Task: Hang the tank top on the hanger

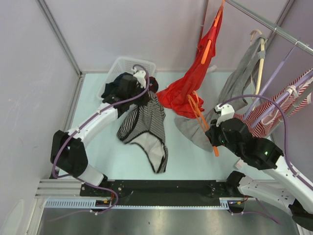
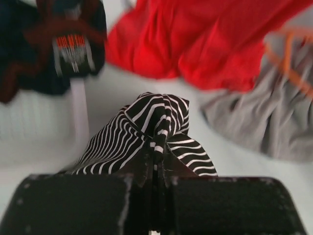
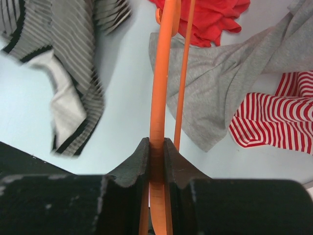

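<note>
The black-and-white striped tank top (image 1: 146,125) hangs in a bunch from my left gripper (image 1: 142,93), lifted beside the basket, its lower end trailing toward the table. In the left wrist view the left gripper (image 2: 157,155) is shut on a fold of the tank top (image 2: 146,132). My right gripper (image 1: 214,133) is shut on the bar of the orange hanger (image 1: 199,113), which sticks up and left from it. Seen from the right wrist, the right gripper (image 3: 156,147) clamps the hanger (image 3: 164,73); the tank top (image 3: 68,63) lies off to the left.
A white basket (image 1: 122,66) with dark clothes stands at the back left. A red garment (image 1: 188,85) hangs on another orange hanger from the rail (image 1: 274,24). A grey garment (image 1: 234,90) and a red-and-white striped one (image 1: 276,112) hang on pale hangers at right.
</note>
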You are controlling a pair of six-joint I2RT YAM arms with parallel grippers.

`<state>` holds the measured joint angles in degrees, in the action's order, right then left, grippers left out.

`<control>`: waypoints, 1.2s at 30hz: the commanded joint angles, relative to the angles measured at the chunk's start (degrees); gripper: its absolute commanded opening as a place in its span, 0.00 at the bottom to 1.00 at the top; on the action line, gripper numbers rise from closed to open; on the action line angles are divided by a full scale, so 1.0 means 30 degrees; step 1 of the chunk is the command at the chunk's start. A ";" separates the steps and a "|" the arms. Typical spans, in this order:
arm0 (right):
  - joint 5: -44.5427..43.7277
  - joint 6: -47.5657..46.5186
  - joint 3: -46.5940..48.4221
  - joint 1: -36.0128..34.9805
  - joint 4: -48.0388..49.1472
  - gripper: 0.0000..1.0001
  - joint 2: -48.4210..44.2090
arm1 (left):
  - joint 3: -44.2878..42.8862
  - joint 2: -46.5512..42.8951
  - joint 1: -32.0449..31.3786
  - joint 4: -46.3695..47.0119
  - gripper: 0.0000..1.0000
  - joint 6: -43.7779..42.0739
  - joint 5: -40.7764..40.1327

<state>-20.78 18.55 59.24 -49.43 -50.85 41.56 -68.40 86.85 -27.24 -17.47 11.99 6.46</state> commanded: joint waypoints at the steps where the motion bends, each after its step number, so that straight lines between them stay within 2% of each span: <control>1: 0.0566 0.0467 0.0292 -0.0076 0.0309 0.00 -0.0464 | -0.2713 0.2242 -0.0059 0.1142 0.11 0.0397 -0.1242; 2: 0.0858 0.0556 0.0262 -0.0076 0.0309 0.00 -0.0552 | -0.3094 0.2803 -0.0030 0.0586 0.22 0.0398 -0.1100; 3: 0.0977 0.0585 0.0262 -0.0076 0.0338 0.00 -0.0582 | -0.3301 0.3098 -0.0059 0.0030 0.60 0.0398 -0.0808; 4: 0.1384 0.0528 0.0262 -0.0076 0.0310 0.00 -0.0611 | -0.3071 0.3188 -0.0088 0.0140 0.72 0.0195 -0.0457; 6: 0.1825 0.0323 0.0320 -0.0076 0.0368 0.00 -0.0816 | -0.2078 0.2344 -0.0409 0.0926 0.87 0.0135 -0.1328; 11: 0.2148 -0.0146 0.0555 -0.0135 0.0163 0.00 -0.0963 | 0.2374 -0.2369 -0.1142 0.1781 0.89 0.0368 -0.5044; 12: 0.2324 -0.0234 0.0555 -0.0135 0.0250 0.00 -0.0876 | 0.3773 -0.4349 -0.1404 0.1869 0.89 0.0485 -0.5314; 16: 0.2764 -0.0381 0.0438 -0.0135 0.0454 0.00 -0.0582 | 0.7354 -0.8434 -0.1612 0.1870 0.89 0.1422 -0.5960; 17: 0.2794 -0.0381 0.0380 -0.0135 0.0514 0.00 -0.0553 | 0.8028 -0.8964 -0.1641 0.1899 0.89 0.1511 -0.6078; 20: 0.3349 -0.0264 0.0116 -0.0135 0.1012 0.00 -0.0436 | 0.9906 -1.0373 -0.1641 0.2162 0.77 0.1774 -0.5992; 23: 0.3819 -0.0030 -0.0060 -0.0193 0.1305 0.00 -0.0319 | 1.1080 -1.0727 -0.1641 0.3651 0.72 0.1658 -0.4764; 26: 0.3907 0.0262 -0.0265 -0.0223 0.1393 0.00 -0.0435 | 1.1112 -0.9383 -0.1641 0.3776 0.71 0.1307 -0.4058; 36: 0.3614 0.0439 -0.0294 -0.0252 0.1189 0.00 -0.0641 | 0.9297 -0.5309 -0.1612 0.4448 0.72 -0.0098 -0.5785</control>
<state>-9.98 19.49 57.98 -49.89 -49.41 40.47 -36.12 69.01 -32.08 -7.97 14.37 -8.38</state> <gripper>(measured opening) 0.156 0.711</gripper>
